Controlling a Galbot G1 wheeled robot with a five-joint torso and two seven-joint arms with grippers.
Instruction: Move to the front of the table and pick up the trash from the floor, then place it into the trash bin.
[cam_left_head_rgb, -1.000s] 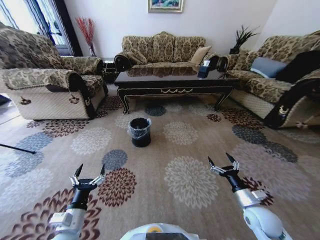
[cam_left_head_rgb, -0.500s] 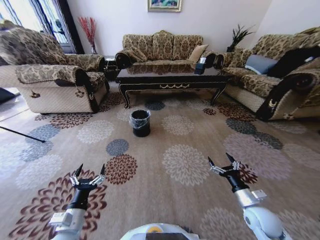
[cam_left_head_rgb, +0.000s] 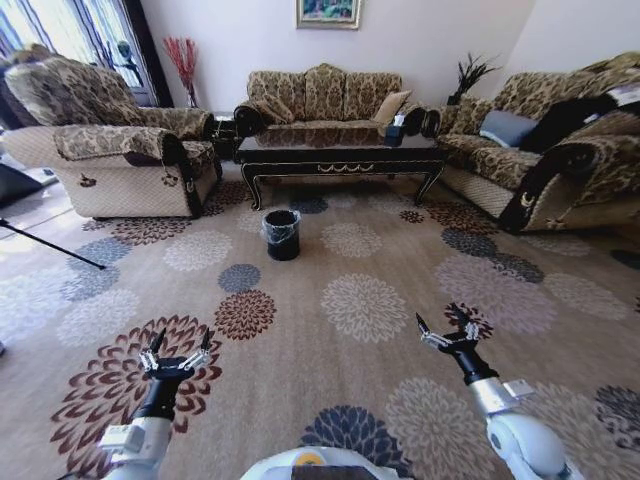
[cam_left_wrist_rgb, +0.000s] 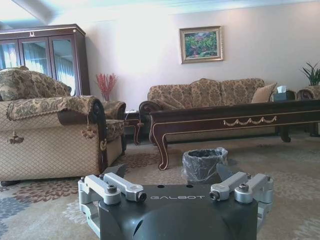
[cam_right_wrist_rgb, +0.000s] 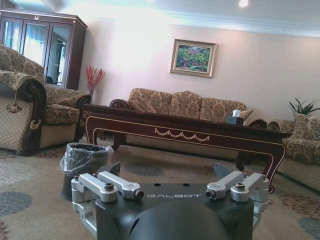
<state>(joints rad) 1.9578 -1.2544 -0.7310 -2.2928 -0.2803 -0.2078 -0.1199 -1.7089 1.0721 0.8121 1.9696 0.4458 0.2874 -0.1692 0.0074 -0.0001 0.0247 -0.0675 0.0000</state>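
Observation:
The dark glossy table (cam_left_head_rgb: 338, 161) stands far ahead in the head view, before the back sofa. The small black trash bin (cam_left_head_rgb: 282, 234) with its plastic liner sits on the carpet just in front of the table's left half. The trash is out of view. My left gripper (cam_left_head_rgb: 181, 341) hovers open over the carpet at the lower left, and my right gripper (cam_left_head_rgb: 438, 321) hovers open at the lower right; both hold nothing. The left wrist view shows the left gripper (cam_left_wrist_rgb: 170, 172), the bin (cam_left_wrist_rgb: 202, 164) and the table (cam_left_wrist_rgb: 235, 120). The right wrist view shows the right gripper (cam_right_wrist_rgb: 167, 170), the bin (cam_right_wrist_rgb: 80, 160) and the table (cam_right_wrist_rgb: 180, 132).
A patterned armchair (cam_left_head_rgb: 120, 160) stands at the left, a sofa (cam_left_head_rgb: 320, 95) behind the table and another sofa (cam_left_head_rgb: 560, 160) at the right. A tissue box (cam_left_head_rgb: 397, 128) sits on the table. A thin black rod (cam_left_head_rgb: 50, 245) lies at the left. Flowered carpet (cam_left_head_rgb: 370, 305) stretches between me and the bin.
The whole head view has shifted: table, bin and sofas now look smaller and farther off, with more carpet in front. Both grippers keep the same open pose.

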